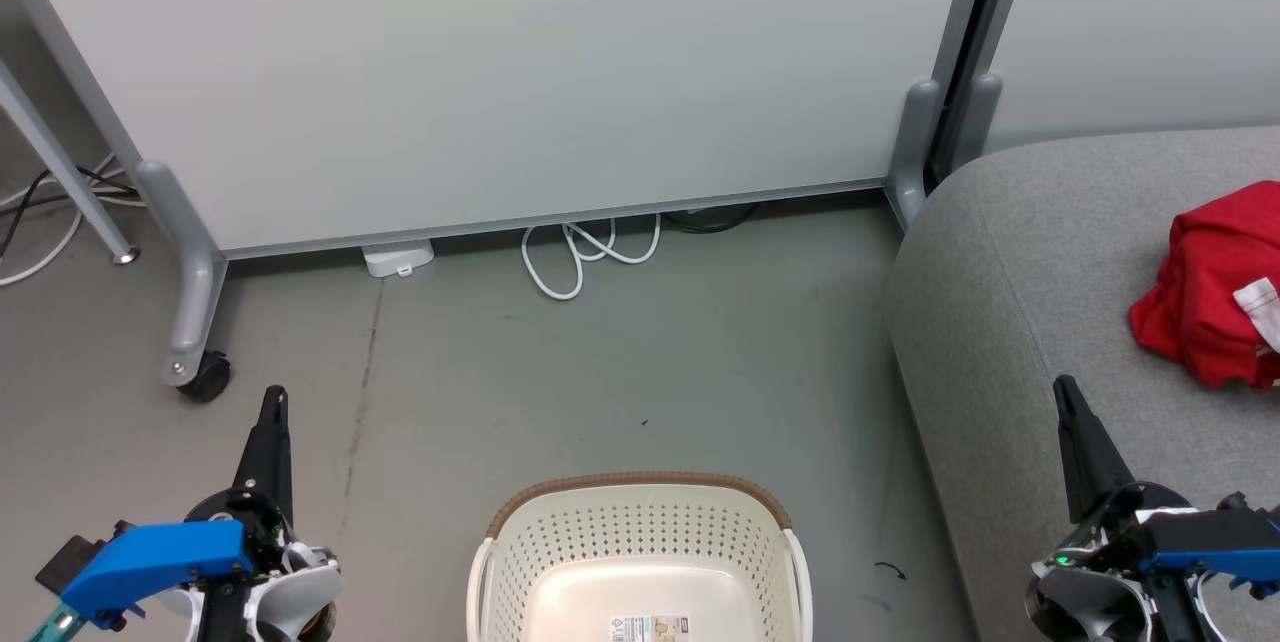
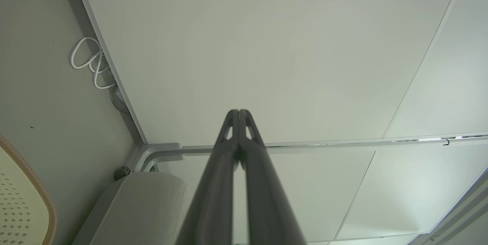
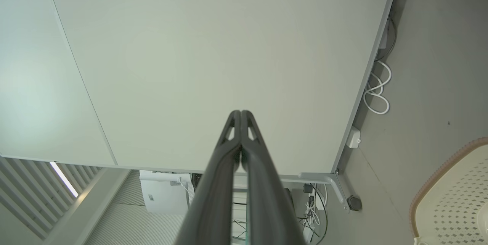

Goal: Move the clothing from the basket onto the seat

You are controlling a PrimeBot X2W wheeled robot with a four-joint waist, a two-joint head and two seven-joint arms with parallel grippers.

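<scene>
1. The white basket (image 1: 640, 522) with a brown rim sits on the grey floor (image 1: 650, 372). Its pale bottom shows, with a small sticker (image 1: 650, 627) on it.
2. The red clothes (image 1: 1215, 287) lie in a heap on the grey sofa (image 1: 1010, 302), well to the right of the basket and farther back.
3. The left pincer (image 1: 275, 394) hangs over the floor, left of the basket. Its two dark fingers are pressed together and pinch nothing.
4. The right pincer (image 1: 1064, 387) is right of the basket, over the sofa, near the clothes but not touching them. Its fingers are pressed together too.
5. Behind the basket stands a big white board (image 1: 520, 72). A white cord (image 1: 585, 257) lies curled on the floor under it.
</scene>
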